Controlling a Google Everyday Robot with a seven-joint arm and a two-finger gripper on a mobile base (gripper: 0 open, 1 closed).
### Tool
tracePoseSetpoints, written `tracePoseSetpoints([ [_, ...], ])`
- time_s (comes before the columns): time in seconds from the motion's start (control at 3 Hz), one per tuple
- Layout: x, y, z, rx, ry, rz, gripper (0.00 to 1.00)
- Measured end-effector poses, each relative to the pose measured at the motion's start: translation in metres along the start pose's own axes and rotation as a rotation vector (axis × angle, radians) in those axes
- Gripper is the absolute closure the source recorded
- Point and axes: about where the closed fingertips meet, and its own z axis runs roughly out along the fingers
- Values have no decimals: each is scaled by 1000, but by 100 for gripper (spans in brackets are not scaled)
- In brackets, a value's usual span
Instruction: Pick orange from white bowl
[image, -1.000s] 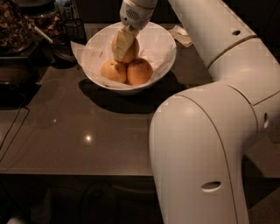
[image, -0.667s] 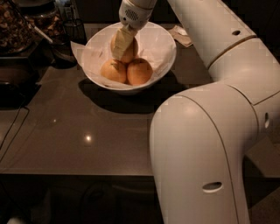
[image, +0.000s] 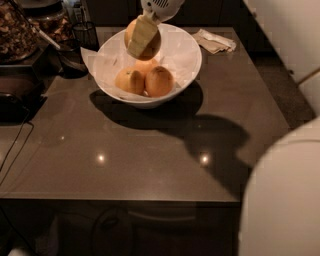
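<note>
Risen from the white bowl (image: 196, 59) near the table's (image: 150, 150) far edge, the orange (image: 155, 46) stays clamped in the hand (image: 142, 40); keep lifting straight, steadily.

No text, label, brand, number or sign can be read on anything shown. The gripper (image: 142, 41) is seen at the upper centre of the frame, clasped around the orange (image: 154, 48) above the white bowl (image: 194, 60).
</note>
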Motion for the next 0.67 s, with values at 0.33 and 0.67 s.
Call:
tracePoseSetpoints([
  [0.33,-2,36,-35,-11,-55,-13,100],
  [0.67,6,72,-58,-39,-90,-7,100],
])
